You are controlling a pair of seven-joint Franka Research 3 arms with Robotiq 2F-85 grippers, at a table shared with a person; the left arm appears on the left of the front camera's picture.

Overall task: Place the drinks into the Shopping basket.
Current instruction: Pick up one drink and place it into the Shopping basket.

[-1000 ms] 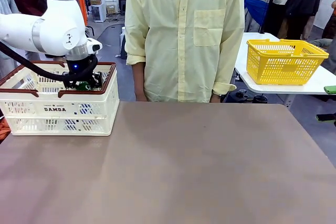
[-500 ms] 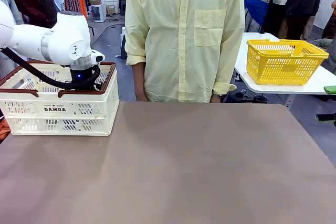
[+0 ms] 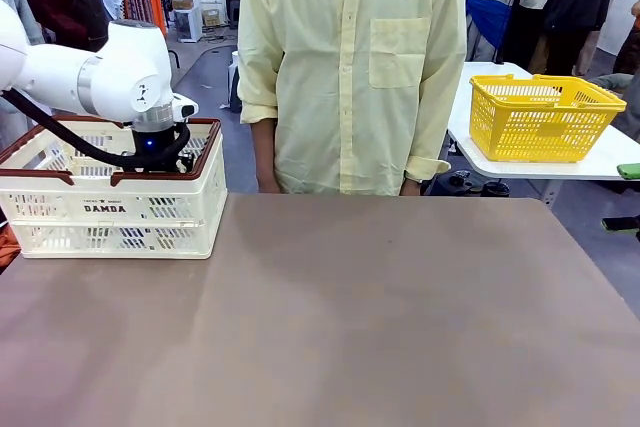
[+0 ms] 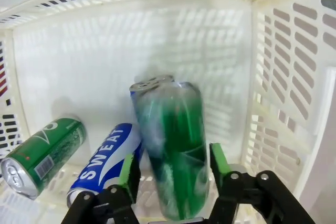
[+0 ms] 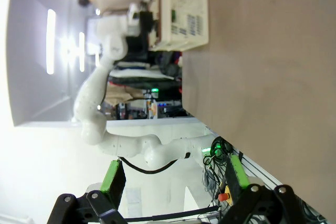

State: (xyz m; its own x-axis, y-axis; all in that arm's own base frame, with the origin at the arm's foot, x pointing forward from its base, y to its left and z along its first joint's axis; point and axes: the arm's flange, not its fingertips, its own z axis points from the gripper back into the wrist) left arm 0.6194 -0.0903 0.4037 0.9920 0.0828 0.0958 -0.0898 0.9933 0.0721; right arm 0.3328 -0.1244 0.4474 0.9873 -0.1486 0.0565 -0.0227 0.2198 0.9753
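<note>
My left arm reaches down into the cream-white slotted plastic Shopping basket with the dark red-brown rim, which stands at the far left of the brown table, and from the front my wrist hides the fingers below the rim. From my left wrist I look along my left gripper at the basket's white floor and slotted walls. A slim green can with a silver end lies between my green pads, blurred, its silver end pointing away from me; the pads stand just beside its two sides with slivers of gap showing, so the jaws look parted rather than clamped, though I cannot tell for certain whether they touch the can. To the left of it lies the blue can with white "SWEAT" lettering, close against the green one, and farther left a second green can with pale print lies on its side, its silver end toward me, near the left wall. My right gripper hangs off the table's edge with its fingers spread wide apart and nothing between them. A person in a pale yellow shirt stands at the far side of the table, and a yellow mesh basket sits on a white table at the far right.
</note>
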